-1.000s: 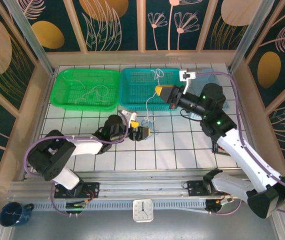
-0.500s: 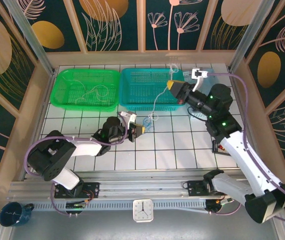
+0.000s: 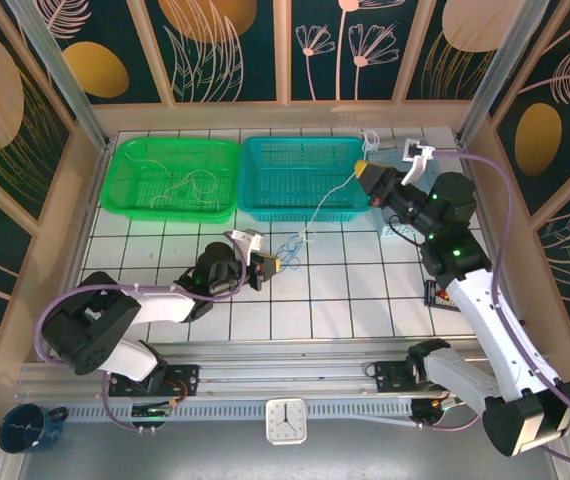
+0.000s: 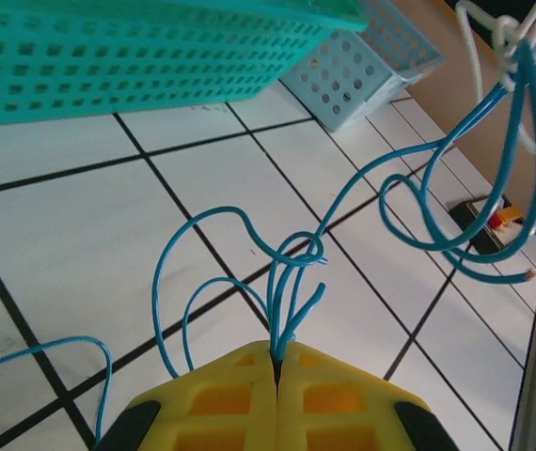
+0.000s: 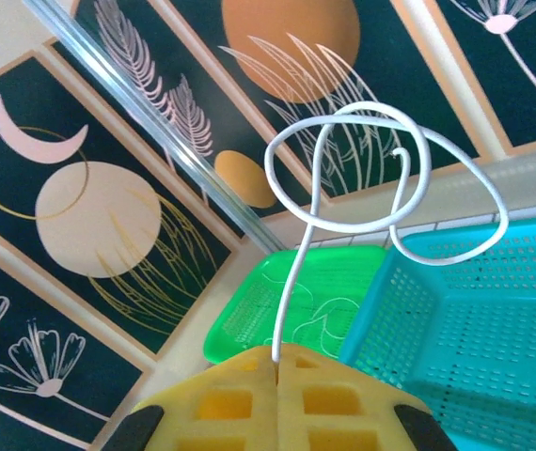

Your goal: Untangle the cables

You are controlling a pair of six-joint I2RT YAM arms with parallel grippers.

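Looping over the white tiles just near of the teal basket (image 3: 295, 213), the blue cable (image 4: 285, 301) sits pinched in the left gripper (image 4: 275, 357). Further right, the white cable (image 5: 367, 107) is clamped tight in the right gripper (image 5: 275, 355).

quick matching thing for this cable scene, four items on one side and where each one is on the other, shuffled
Things
1. blue cable
2. white cable
3. green basket
4. teal basket

Places
a. back left, with pale wires lying inside
b. clamped in the right gripper, raised near the back
c. clamped in the left gripper, low over the table
d. back middle, right beside the green one

Pairs: 1-c, 2-b, 3-a, 4-d
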